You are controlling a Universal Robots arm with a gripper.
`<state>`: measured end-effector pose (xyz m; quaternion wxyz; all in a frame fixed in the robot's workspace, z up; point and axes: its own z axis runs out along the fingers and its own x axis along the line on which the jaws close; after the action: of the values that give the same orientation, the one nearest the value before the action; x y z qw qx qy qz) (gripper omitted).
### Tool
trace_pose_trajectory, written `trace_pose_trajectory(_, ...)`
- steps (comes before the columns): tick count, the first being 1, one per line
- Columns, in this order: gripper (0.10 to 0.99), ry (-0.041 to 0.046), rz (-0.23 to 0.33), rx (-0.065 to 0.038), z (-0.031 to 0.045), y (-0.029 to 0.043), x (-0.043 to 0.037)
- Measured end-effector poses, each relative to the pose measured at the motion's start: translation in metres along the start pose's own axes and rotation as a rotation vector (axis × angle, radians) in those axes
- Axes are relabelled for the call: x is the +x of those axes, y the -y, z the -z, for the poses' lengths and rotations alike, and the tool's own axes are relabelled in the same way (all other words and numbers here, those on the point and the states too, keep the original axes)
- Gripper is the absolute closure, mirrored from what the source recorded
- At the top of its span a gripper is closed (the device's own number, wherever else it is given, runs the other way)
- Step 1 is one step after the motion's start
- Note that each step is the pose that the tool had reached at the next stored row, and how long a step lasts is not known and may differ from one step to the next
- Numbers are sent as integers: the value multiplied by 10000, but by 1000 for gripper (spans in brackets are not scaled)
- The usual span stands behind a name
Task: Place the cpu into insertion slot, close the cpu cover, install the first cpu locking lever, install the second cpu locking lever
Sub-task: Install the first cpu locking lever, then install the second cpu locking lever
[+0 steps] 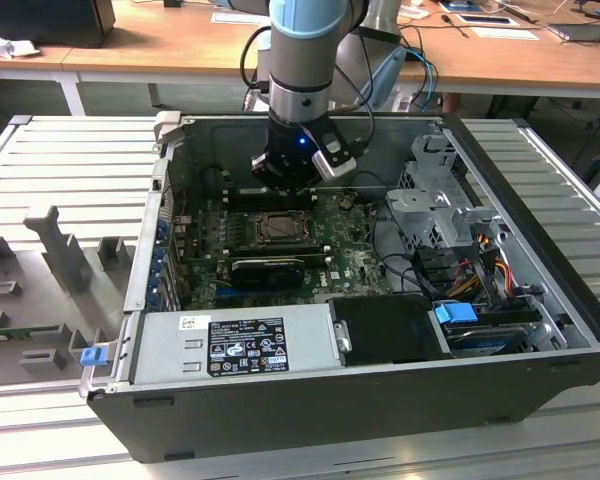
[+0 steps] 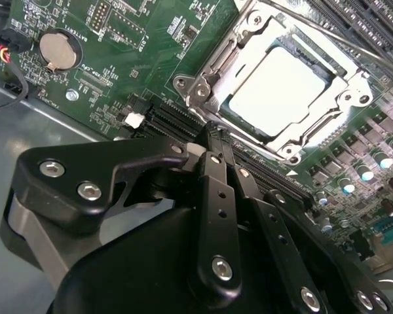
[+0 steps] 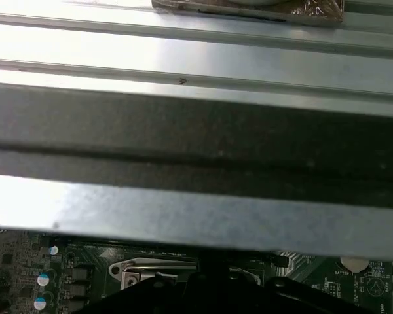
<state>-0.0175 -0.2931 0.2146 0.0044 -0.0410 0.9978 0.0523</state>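
The cpu (image 2: 285, 88) lies flat in the insertion slot (image 1: 278, 228), its pale silvery top showing through the window of the cpu cover (image 2: 230, 64). The silver frame lies down over the chip. A thin metal lever (image 2: 213, 49) runs along one side of the socket. My gripper (image 2: 213, 134) hovers just above the board beside a corner of the socket, fingers (image 2: 216, 196) pressed together with nothing between them. In the exterior view the gripper (image 1: 285, 185) hangs over the far edge of the socket inside the open case.
A power supply (image 1: 235, 345) fills the case's near side and a drive cage (image 1: 435, 200) stands at the exterior view's right. A long black card (image 1: 268, 268) lies just in front of the socket. Memory slots (image 2: 373, 19) and a coin battery (image 2: 57, 51) flank it. The case wall (image 3: 196, 140) is close.
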Motion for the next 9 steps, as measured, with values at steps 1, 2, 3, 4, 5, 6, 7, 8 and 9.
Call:
trace_pose_trajectory(1, 980, 1, 0, 0, 0, 5, 0)
trace_pose_trajectory(2, 980, 1, 0, -1, 1, 8, 1)
trace_pose_trajectory(3, 980, 1, 0, -1, 1, 12, 1)
trace_pose_trajectory(4, 980, 1, 0, -1, 1, 15, 1)
trace_pose_trajectory(5, 980, 1, 0, -1, 2, 18, 1)
trace_pose_trajectory(6, 980, 1, 0, -1, 2, 22, 2)
trace_pose_trajectory(7, 980, 0, 0, 0, 3, 26, 2)
trace_pose_trajectory(8, 980, 0, 1, 0, 3, 30, 2)
trace_pose_trajectory(9, 980, 0, 0, 0, 4, 35, 3)
